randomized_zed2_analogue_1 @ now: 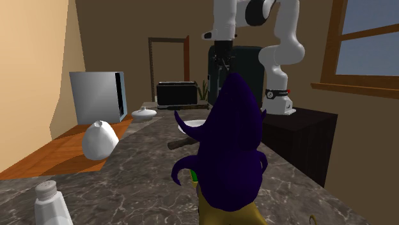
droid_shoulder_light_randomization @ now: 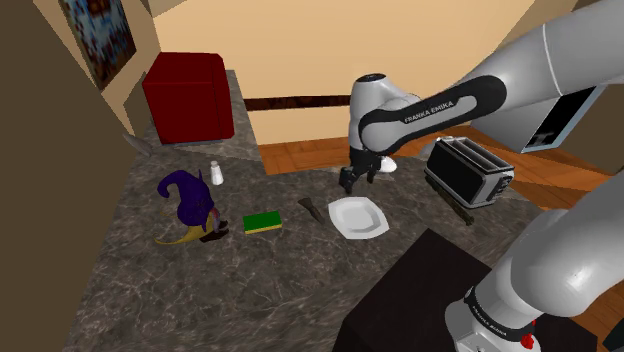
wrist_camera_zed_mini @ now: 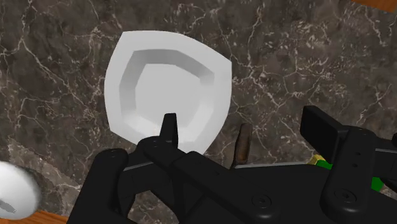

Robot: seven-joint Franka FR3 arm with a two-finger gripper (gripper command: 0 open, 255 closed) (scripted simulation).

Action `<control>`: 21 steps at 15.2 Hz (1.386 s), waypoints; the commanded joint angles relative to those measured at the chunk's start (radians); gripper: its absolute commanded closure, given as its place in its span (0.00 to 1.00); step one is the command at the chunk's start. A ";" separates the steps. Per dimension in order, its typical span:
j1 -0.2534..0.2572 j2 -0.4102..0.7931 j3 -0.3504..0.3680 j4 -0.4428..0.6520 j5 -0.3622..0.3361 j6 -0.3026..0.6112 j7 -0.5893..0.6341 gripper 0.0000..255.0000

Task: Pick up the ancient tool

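Claw [wrist_camera_zed_mini: 242, 122] spread apart, above 1 white plate [wrist_camera_zed_mini: 167, 89], 1 brown-handled tool [wrist_camera_zed_mini: 243, 143] just beside plate, 1 toaster [droid_shoulder_light_randomization: 468, 170] nr.

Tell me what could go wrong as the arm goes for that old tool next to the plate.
The ancient tool lies close beside the white plate, so one of the open fingers might land on the plate's rim. The tool is slim and low on the counter, so the fingers could close above it and miss.
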 commanded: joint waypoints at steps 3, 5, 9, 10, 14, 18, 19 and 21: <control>-0.003 0.154 0.005 0.064 -0.021 0.104 0.045 0.00; -0.003 0.233 0.005 0.102 -0.035 0.150 0.068 0.00; 0.000 0.390 -0.002 0.195 -0.062 0.225 0.110 0.00; 0.002 0.429 -0.004 0.222 -0.068 0.241 0.120 0.00; 0.012 0.585 -0.017 0.342 -0.086 0.290 0.154 0.00; 0.021 0.741 -0.030 0.483 -0.095 0.318 0.178 0.00; 0.023 0.778 -0.033 0.519 -0.096 0.321 0.182 0.00; 0.025 0.800 -0.035 0.524 -0.099 0.338 0.186 0.00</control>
